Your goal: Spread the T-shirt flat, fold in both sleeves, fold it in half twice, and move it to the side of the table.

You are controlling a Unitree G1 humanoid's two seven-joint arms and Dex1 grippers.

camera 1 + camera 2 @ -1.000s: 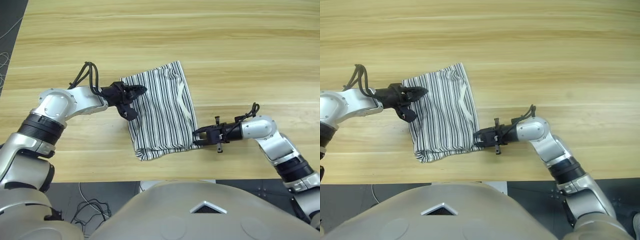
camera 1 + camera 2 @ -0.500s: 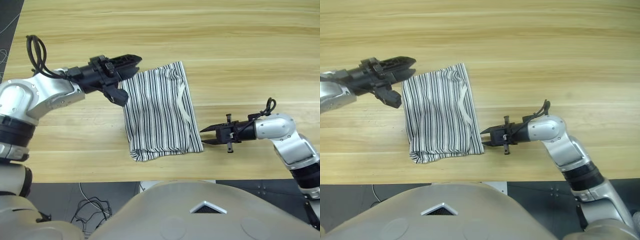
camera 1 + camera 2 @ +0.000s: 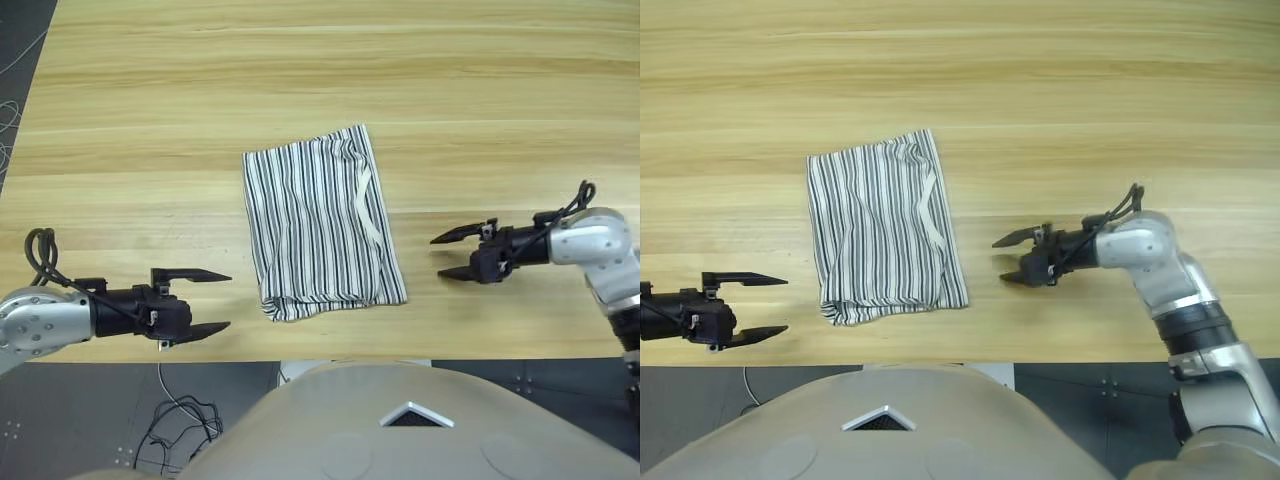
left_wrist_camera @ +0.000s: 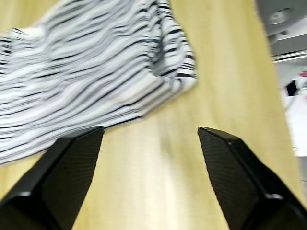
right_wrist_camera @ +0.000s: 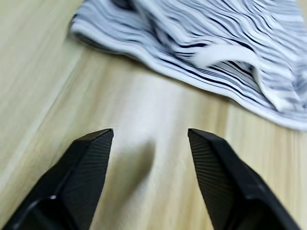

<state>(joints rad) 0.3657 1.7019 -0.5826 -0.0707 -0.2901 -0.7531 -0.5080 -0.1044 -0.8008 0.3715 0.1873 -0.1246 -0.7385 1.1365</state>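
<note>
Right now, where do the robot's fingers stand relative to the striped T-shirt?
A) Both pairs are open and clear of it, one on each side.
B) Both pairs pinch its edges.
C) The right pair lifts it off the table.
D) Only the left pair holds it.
A: the left fingers and right fingers are spread, with bare table between them and the T-shirt, which lies folded.

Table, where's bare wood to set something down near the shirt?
The far stretch of the table beyond the shirt is all bare wood, as is the patch left of the shirt, beyond the left pincer. Tightest is the near edge, where both open pincers flank the shirt; a narrow strip separates it from the right pincer.
</note>
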